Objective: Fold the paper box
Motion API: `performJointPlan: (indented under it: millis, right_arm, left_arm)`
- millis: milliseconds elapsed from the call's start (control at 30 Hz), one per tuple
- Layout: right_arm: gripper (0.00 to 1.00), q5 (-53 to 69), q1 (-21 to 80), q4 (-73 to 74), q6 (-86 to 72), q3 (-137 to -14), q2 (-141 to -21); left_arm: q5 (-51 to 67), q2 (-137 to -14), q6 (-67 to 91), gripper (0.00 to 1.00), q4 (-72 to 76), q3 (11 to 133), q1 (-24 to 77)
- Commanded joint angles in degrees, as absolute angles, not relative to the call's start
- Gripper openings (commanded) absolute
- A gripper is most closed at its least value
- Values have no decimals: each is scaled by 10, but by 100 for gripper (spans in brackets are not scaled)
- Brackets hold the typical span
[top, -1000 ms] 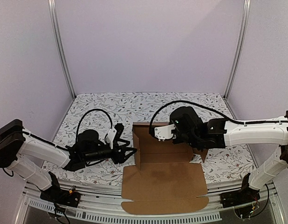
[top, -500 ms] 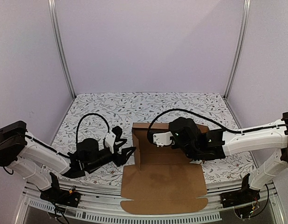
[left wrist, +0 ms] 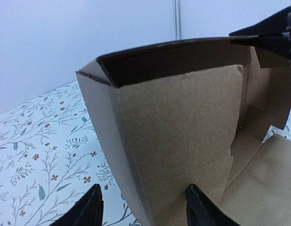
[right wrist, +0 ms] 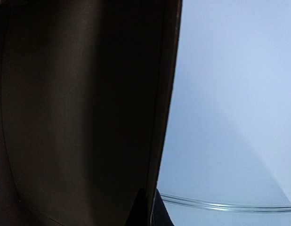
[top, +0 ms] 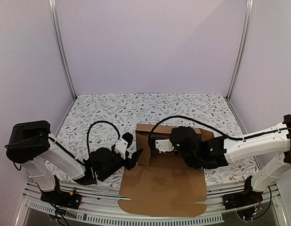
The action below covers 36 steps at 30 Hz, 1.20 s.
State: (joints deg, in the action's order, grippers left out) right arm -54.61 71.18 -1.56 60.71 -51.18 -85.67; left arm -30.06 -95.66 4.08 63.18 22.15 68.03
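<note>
We hold our left end effector (left wrist: 143,205) part open just in front of the raised left wall of the paper box (top: 162,181), which sits on the table (top: 103,110) between the arms, likely to brace it, while our closed right end effector (right wrist: 149,209) pinches the edge of its upper panel

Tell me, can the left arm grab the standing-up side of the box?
Probably yes. The left fingers are open right in front of the paper box's upright left wall, and nothing sits between them.
</note>
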Motion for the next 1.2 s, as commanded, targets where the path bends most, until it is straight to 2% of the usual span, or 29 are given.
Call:
performJointPlan:
  millis: [0,167,333,500,800,1000,1167]
  right_arm:
    - [0,-559,724,6,616,-483,-878]
    - [0,-576,727,6,621,-467,-881]
    - [2,-581,728,6,621,-464,-875]
    - [4,-586,737,6,628,-465,-883]
    - [5,-583,742,17,632,-467,-881]
    - [5,-579,743,36,629,-477,-883]
    - [7,-582,748,43,628,-482,-896]
  left_arm:
    - [-358,-982,22,60,690,242,692]
    - [-395,-990,12,55,728,234,698]
    - [-414,-1003,1,57,752,236,705]
    - [-399,-1032,-39,55,750,264,704]
    - [-327,-1038,10,70,677,289,672]
    - [-278,-1045,1,60,662,306,643]
    - [-274,-1076,-22,45,698,318,634]
